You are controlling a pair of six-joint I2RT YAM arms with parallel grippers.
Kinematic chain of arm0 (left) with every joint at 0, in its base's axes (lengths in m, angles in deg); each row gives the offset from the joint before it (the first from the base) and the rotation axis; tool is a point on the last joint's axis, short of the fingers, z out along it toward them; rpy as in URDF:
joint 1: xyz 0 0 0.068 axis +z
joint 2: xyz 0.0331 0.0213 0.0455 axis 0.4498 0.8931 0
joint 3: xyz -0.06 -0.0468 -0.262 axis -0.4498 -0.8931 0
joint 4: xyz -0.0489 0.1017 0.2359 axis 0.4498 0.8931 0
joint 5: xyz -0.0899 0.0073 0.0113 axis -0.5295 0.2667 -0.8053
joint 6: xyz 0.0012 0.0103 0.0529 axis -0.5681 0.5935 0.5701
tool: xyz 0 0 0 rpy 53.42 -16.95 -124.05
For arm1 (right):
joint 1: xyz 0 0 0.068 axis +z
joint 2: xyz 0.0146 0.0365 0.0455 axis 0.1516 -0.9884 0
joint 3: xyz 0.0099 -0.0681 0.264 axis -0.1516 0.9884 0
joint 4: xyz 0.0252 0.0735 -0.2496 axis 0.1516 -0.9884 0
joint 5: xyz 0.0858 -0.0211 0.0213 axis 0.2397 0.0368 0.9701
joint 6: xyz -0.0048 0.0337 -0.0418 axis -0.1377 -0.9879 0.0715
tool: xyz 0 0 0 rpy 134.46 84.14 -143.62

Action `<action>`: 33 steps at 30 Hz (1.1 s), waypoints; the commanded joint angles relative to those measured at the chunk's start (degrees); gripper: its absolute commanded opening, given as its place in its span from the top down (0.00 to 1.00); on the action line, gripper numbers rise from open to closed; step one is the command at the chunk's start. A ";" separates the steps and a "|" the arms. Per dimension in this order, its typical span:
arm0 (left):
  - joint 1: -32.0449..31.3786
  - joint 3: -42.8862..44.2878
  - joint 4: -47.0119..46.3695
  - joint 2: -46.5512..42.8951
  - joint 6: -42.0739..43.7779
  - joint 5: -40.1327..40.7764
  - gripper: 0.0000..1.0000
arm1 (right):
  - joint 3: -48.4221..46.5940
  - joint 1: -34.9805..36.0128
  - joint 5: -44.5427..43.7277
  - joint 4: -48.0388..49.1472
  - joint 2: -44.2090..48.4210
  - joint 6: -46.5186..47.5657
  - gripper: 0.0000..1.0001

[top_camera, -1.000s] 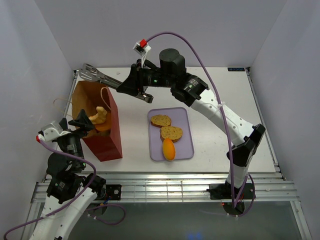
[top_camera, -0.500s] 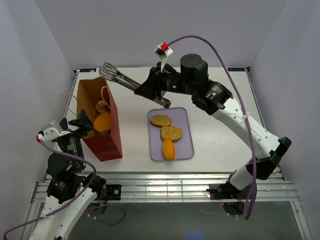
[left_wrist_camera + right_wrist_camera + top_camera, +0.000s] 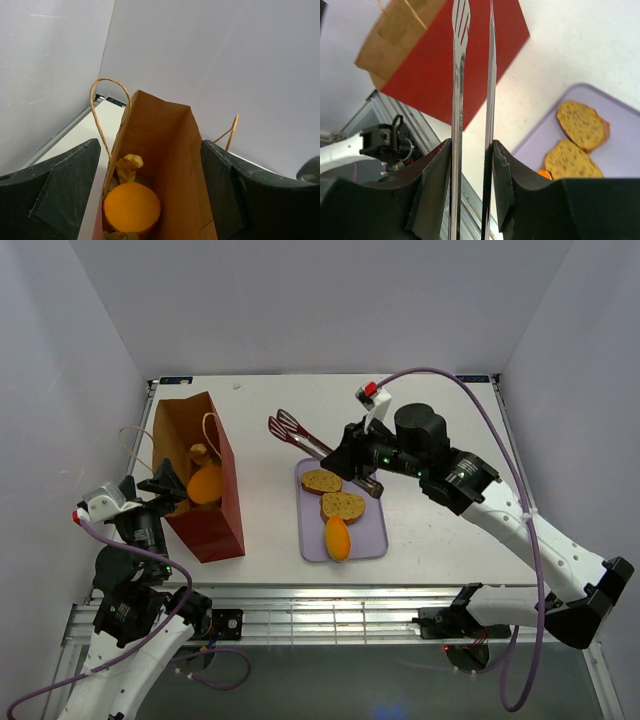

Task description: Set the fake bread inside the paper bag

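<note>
On the white table (image 3: pixel 260 530), toward its left: a tall reddish-brown kraft paper bag (image 3: pixel 205 510) with tan inside and thin cord handles, upright, mouth open. Inside it, at least 3 pieces of fake bread: a round orange bun (image 3: pixel 131 207) and, just behind and touching, a pale crescent roll (image 3: pixel 128 167); a brown piece is partly seen at the bun's near side.

Right of the bag, apart from it: a lavender rectangular tray (image 3: pixel 373 532) flat on the table. On it, in a row: 2 round brown-crusted slices (image 3: pixel 322 481) from the far end, one behind the other and touching, then an oval orange piece (image 3: pixel 338 537) at the near end.

Left gripper (image 3: pixel 165 485) at the bag's near left rim, fingers (image 3: pixel 50 195) spread wide, the bag mouth seen between them from the wrist view; contact with the paper not clear.

Right gripper (image 3: pixel 470 200) above the tray's far end, fingers (image 3: pixel 432 195) pinching the handle of slotted silver metal tongs (image 3: pixel 295 432). Tongs pointing toward the far left, blades a little apart, tips over bare table between bag and tray.
</note>
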 commanded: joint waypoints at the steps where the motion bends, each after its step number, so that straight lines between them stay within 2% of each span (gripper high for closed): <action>1: -0.26 -0.43 -0.24 0.61 0.54 -1.02 0.09 | 4.37 -0.47 -4.51 1.86 6.68 0.50 0.57; 8: -0.26 -0.25 0.12 1.23 0.28 -1.28 0.09 | 16.93 -0.82 -7.25 -3.67 16.78 -1.87 0.57; 12: -0.26 -0.25 0.20 1.49 0.28 -1.28 0.09 | 20.99 -0.82 -8.39 -9.10 18.82 -2.58 0.57; 15: -0.26 -0.16 0.29 1.75 0.10 -1.45 0.09 | 21.96 -0.82 -9.62 -13.25 19.17 -2.76 0.56; 33: -0.26 -0.07 0.38 2.46 0.01 -1.98 0.09 | 26.01 0.06 -1.10 -26.96 20.22 -3.46 0.48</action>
